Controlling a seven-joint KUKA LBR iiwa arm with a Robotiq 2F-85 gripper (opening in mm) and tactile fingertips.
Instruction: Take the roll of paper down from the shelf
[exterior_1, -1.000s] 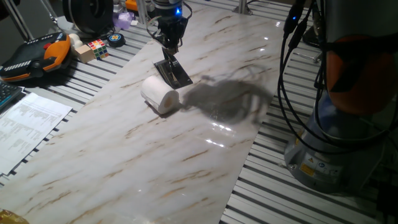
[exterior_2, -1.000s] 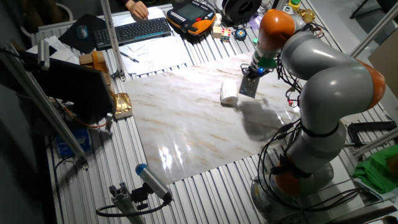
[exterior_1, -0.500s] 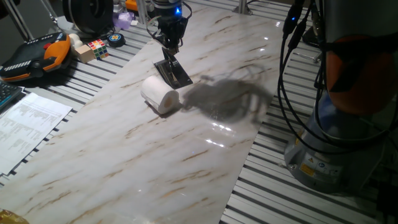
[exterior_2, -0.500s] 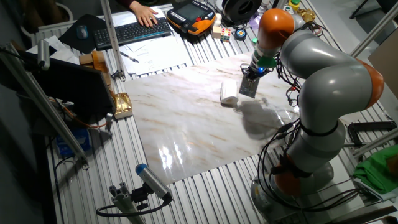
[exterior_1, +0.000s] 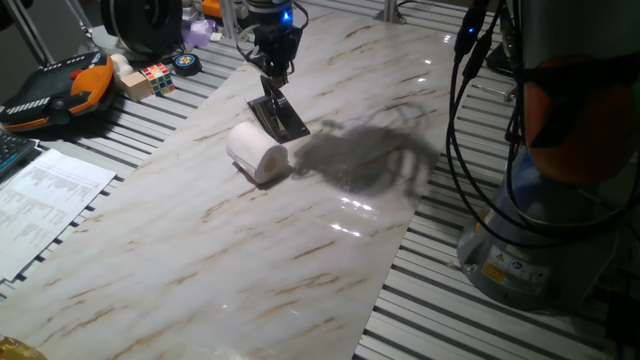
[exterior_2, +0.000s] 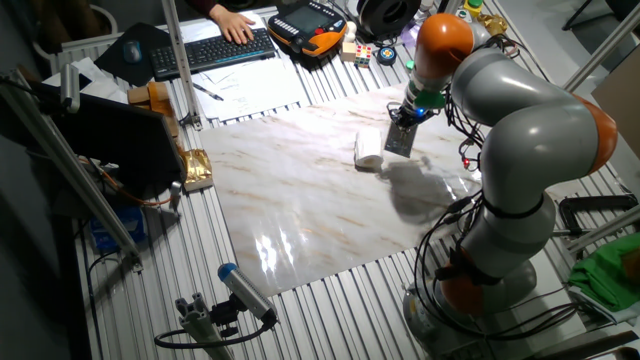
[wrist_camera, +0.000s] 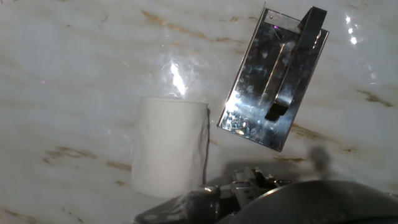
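Note:
The white roll of paper (exterior_1: 257, 152) lies on its side on the marble tabletop (exterior_1: 250, 260), close to the near-left edge of the shelf (exterior_1: 283, 118), a small dark shiny plate. My gripper (exterior_1: 272, 80) hangs well above the tabletop, holding nothing, its fingers drawn into one narrow tip. In the other fixed view the roll (exterior_2: 369, 149) lies left of the shelf (exterior_2: 399, 140), below the gripper (exterior_2: 408, 115). In the hand view the roll (wrist_camera: 168, 146) is at lower left and the reflective shelf (wrist_camera: 273, 81) at upper right, apart from each other.
An orange-black pendant (exterior_1: 60, 85), a colour cube (exterior_1: 155, 75) and printed sheets (exterior_1: 40, 200) lie left of the tabletop. A keyboard (exterior_2: 215, 50) with a person's hand on it is at the back. The arm's base and cables (exterior_1: 540, 220) stand to the right.

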